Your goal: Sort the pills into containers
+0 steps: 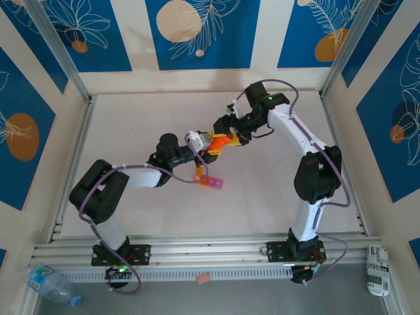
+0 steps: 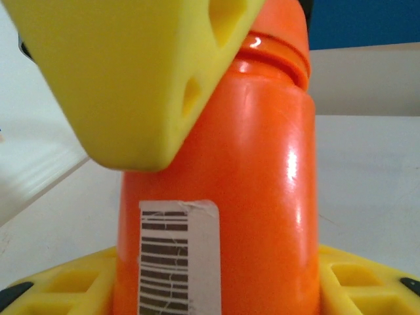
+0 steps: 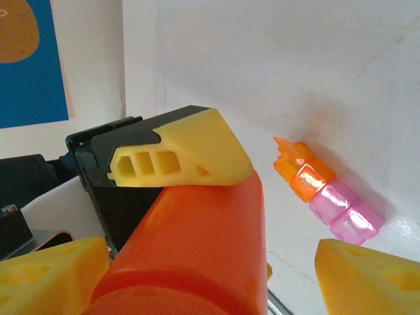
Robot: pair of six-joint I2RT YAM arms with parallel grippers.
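L gripper (image 2: 216, 289): jaws at mid width, clamped on the orange bottle (image 2: 262, 197); the bottle body fills the gap btwn both yellow fingers (image 2: 367, 282).
R gripper (image 3: 210, 282): jaws spread wide round the bottle's neck end; one finger (image 3: 46, 275) sits against the bottle, the other (image 3: 374, 275) stands apart from it w/ bare table btwn. No grip.
Bottle: spans from the L jaws to the R jaws, above the table (image 1: 151, 118). Barcode label (image 2: 177, 256) faces the L wrist cam, just inside the L jaws. One R finger crosses in front of the bottle's neck in the L wrist view; one L finger lies across the bottle's flank in the R wrist view.
Containers (image 3: 328, 197): strip of four joined cubes flat on the table, outside both sets of jaws and touching neither. From above it lies near the L jaws, on their near side; from the R wrist it shows beyond the free R finger, well apart.
Strip order: two orange cubes (image 3: 305, 178), then two pink cubes (image 3: 357, 223); an orange flap (image 3: 285, 149) stands up at the orange end.
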